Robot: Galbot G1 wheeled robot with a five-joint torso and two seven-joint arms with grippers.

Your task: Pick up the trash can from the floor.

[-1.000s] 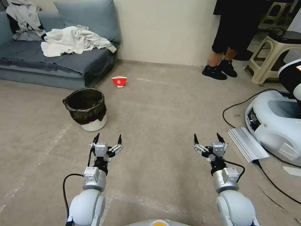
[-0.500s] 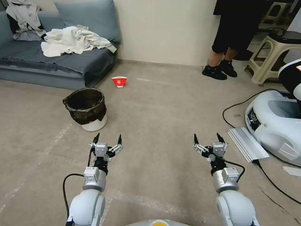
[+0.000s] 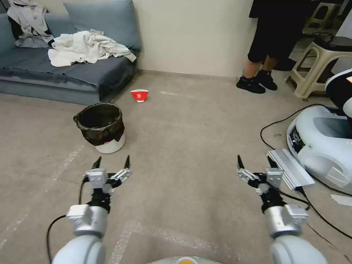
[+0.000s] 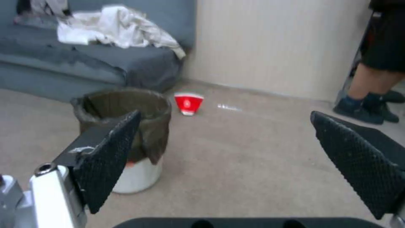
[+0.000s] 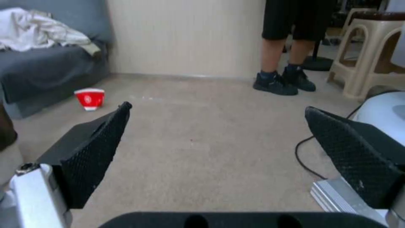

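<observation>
The trash can (image 3: 101, 127) is a small white round bin with a dark bag folded over its rim, standing upright on the floor (image 3: 183, 124) ahead and to the left. My left gripper (image 3: 112, 162) hangs open just short of it, nothing between its fingers. In the left wrist view the trash can (image 4: 126, 139) stands close ahead, partly behind one black finger (image 4: 105, 161). My right gripper (image 3: 255, 162) is open over bare floor on the right, far from the can, which shows as a sliver (image 5: 6, 148) in its wrist view.
A red-and-white paper bowl (image 3: 139, 95) lies beyond the can. A grey sofa (image 3: 62, 69) with clothes stands at the back left. A person's legs (image 3: 256, 69) and plastic stools (image 3: 315, 66) are at the back right. A white machine (image 3: 322, 143), a metal bar (image 3: 289, 168) and cables lie to the right.
Both arms have spread outward: the left gripper has shifted left toward the can's side, the right gripper has shifted right. Both stay open. The can has not moved.
</observation>
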